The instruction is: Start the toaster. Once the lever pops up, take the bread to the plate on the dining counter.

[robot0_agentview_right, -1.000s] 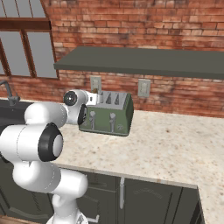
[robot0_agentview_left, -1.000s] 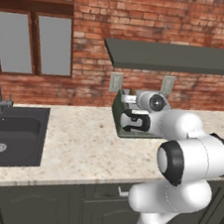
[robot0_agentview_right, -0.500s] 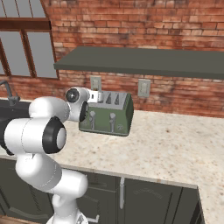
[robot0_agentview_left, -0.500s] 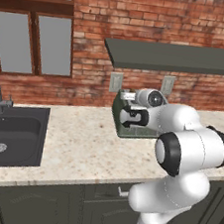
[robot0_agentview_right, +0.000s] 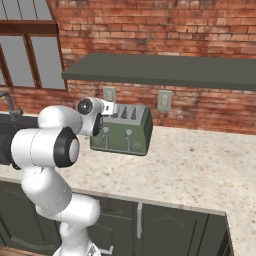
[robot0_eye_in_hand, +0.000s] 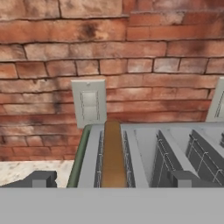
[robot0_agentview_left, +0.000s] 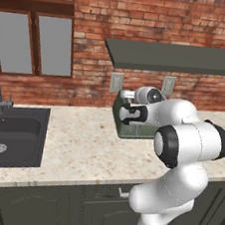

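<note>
One slice of the bread [robot0_eye_in_hand: 112, 153] is seen standing on edge in the leftmost slot of the toaster [robot0_agentview_right: 125, 131], its brown crust rising just above the slot rim, which is judged to be how a slice sits ready to be toasted or ready to be lifted; whether toasting is finished cannot be told. The toaster is set on the stone worktop [robot0_agentview_left: 75, 147] against the brick wall [robot0_agentview_right: 150, 25], directly below two wall outlets [robot0_eye_in_hand: 89, 103], presumably so that it can be plugged in, and well to the right of the dark sink [robot0_agentview_left: 8, 138]. Silver levers and knobs are shown on the toaster's front in the right base view, facing away from the wall. The gripper [robot0_eye_in_hand: 111, 179] is held just in front of the toaster's left end and above its top, aimed along the slots toward the wall, a pose judged to suit either reaching the slice or pressing a lever. Its two dark fingertips [robot0_eye_in_hand: 39, 178] are seen spread wide on either side of the bread's slot, with nothing held between them and nothing touched. Neither plate nor dining counter is described from here.
</note>
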